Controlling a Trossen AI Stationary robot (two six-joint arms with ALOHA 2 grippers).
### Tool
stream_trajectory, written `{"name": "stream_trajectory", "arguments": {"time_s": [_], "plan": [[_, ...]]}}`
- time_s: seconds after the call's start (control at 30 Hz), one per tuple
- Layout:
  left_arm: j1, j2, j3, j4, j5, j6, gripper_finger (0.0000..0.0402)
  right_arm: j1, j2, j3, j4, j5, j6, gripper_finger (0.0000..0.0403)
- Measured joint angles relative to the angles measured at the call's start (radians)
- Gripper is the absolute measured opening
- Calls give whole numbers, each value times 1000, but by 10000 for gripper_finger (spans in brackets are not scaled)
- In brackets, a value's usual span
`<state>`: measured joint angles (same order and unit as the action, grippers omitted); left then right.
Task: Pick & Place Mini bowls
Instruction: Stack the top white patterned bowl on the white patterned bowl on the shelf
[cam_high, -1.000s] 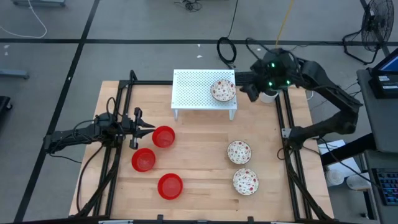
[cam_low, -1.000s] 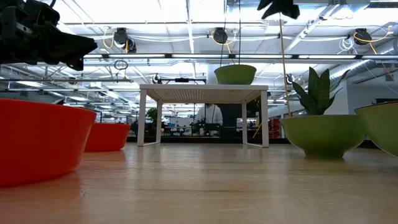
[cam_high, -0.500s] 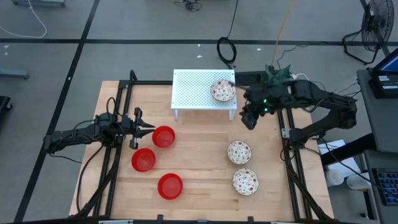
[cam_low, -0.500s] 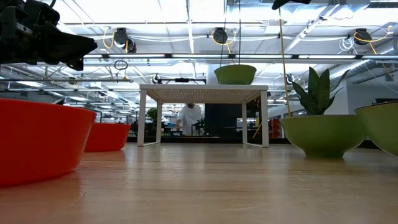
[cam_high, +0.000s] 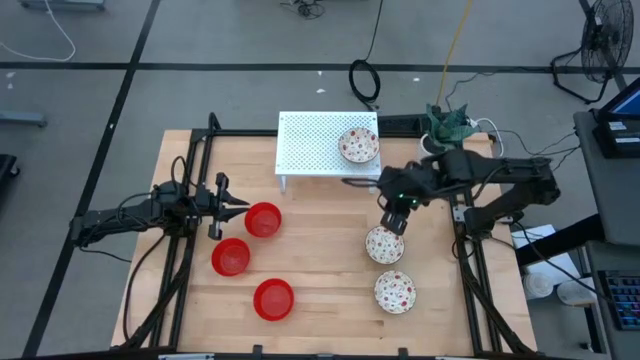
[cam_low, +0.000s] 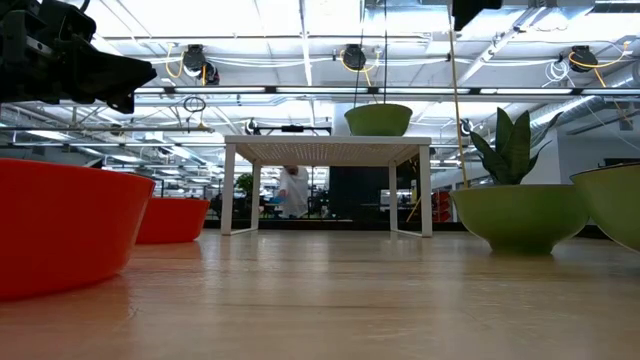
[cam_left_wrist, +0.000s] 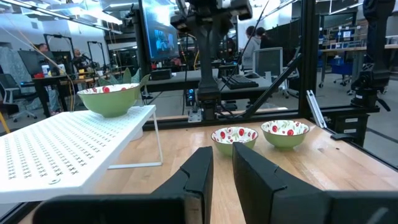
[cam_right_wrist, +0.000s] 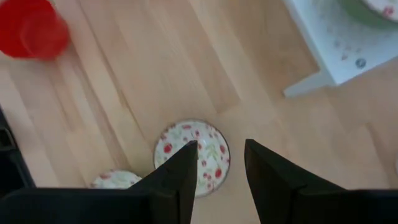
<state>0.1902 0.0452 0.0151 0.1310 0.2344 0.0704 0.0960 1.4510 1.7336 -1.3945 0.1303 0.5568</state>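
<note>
The right pincer (cam_high: 393, 218) hovers spread over a floral bowl (cam_high: 384, 243) on the bench (cam_high: 320, 260), lined up to grasp. 1 bowl (cam_high: 359, 145) already sits on the rack (cam_high: 310, 145). The left pincer (cam_high: 225, 202) waits near the red bowls (cam_high: 262, 219), fingers narrowly parted, empty.

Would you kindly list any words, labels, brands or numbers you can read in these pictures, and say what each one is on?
No text can be read.
The bowls carry only a red floral pattern, no lettering.
The white rack shows plain perforations.
The monitor behind the table shows content too blurred to read.
</note>
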Motion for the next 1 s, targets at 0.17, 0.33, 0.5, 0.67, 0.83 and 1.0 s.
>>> {"name": "stream_trajectory", "arguments": {"time_s": [0.17,0.33,0.5,0.67,0.83,1.0], "plan": [[0,0,0,0,0,0,65,9,32,0,-41,0,-6,120],[0,0,0,0,0,0,65,11,47,0,-42,0,-27,120],[0,0,0,0,0,0,65,11,44,-51,-49,0,-27,122],[0,0,0,0,0,0,65,7,19,-150,-57,0,-22,125],[0,0,0,0,0,0,65,-3,-9,-248,-36,0,-7,149],[0,0,0,0,0,0,65,-5,-28,-334,-8,0,4,164]]}}
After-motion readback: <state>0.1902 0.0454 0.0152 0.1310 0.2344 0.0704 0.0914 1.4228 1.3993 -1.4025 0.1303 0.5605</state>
